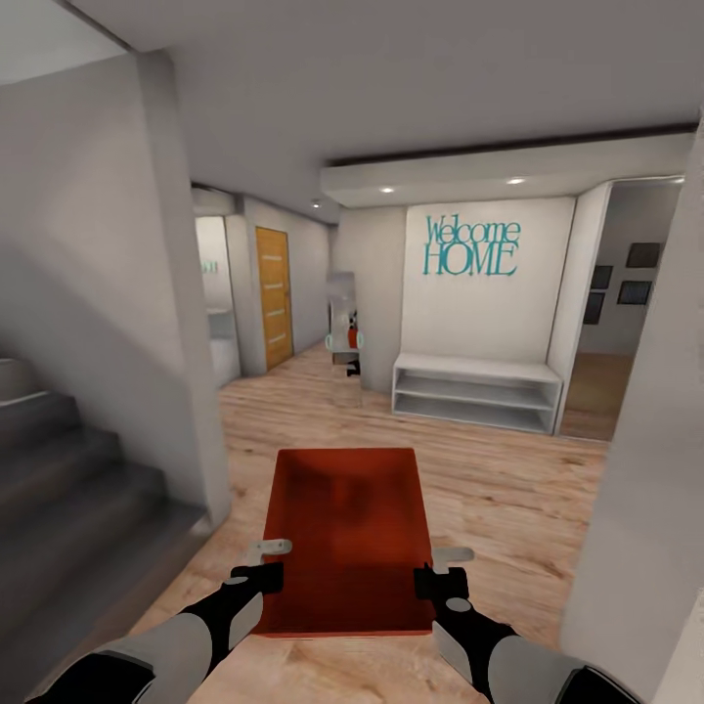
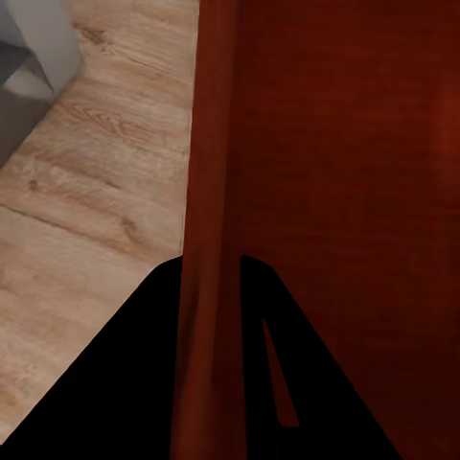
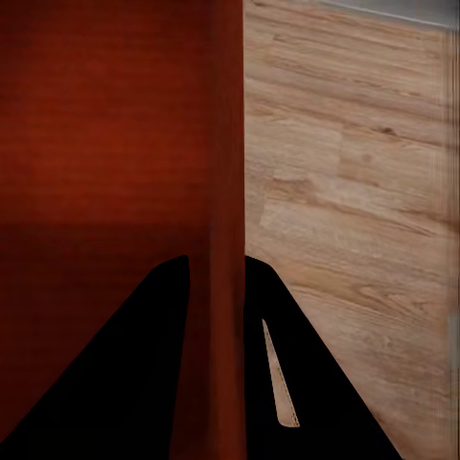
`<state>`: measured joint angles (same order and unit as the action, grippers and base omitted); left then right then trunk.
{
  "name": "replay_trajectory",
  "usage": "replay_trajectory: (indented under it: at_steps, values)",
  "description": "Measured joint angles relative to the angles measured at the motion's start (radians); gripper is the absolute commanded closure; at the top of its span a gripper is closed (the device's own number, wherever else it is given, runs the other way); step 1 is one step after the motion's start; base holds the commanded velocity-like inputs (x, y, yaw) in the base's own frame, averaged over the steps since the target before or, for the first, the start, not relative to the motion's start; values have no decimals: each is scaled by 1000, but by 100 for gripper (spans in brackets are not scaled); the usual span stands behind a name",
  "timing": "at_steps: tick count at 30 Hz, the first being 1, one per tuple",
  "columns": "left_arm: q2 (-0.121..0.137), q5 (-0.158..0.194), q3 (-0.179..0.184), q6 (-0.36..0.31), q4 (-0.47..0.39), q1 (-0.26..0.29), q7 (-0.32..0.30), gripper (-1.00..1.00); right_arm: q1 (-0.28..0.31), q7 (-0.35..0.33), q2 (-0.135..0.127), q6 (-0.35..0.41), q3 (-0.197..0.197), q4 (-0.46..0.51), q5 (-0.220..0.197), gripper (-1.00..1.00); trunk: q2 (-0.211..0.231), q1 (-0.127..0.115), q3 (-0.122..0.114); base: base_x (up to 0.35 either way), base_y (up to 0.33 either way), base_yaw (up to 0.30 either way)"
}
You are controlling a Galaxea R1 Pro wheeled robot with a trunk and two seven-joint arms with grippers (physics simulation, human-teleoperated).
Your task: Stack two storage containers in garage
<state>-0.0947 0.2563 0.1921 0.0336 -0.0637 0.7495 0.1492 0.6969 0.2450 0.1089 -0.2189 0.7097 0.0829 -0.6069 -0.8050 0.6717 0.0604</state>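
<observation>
Both grippers hold one storage container [image 1: 350,533] between them: we see the left gripper [image 1: 266,565] pinching the bin's left wall near its rear corner and the right gripper [image 1: 440,572] pinching the right wall opposite. In the left wrist view the left gripper [image 2: 213,364] has its dark fingers [image 2: 125,383] straddling the orange-red wall, one on either side; the right wrist view shows the right gripper [image 3: 218,364] clamped likewise over its wall. We note the container carried level, open top upward, over the light wood plank floor [image 1: 508,489] and apart from it. At the view's left, a grey staircase [image 1: 68,489] and a white wall corner [image 1: 186,391] stand near the bin's left edge. At the right a white wall [image 1: 645,489] bounds the passage. Ahead, open floor leads to a low white shelf unit [image 1: 477,391] beneath a teal "Welcome HOME" sign [image 1: 471,246], and to a light-wood door [image 1: 274,293] down the hallway.
</observation>
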Motion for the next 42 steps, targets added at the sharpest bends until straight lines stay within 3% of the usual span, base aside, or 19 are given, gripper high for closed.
replay_trajectory:
  at_steps: [10, 42]
  values:
    - [0, 0, 1, -2, -1, 0, 0, 100, 0, 0, 0, 2, -1, 0, 1, 100, 0, 0, 0, 326, 0, -130]
    - [0, 0, 0, -3, -1, 0, 0, 100, 0, 0, 0, 3, -1, 0, 1, 100, 0, 0, 0, 326, 0, 29]
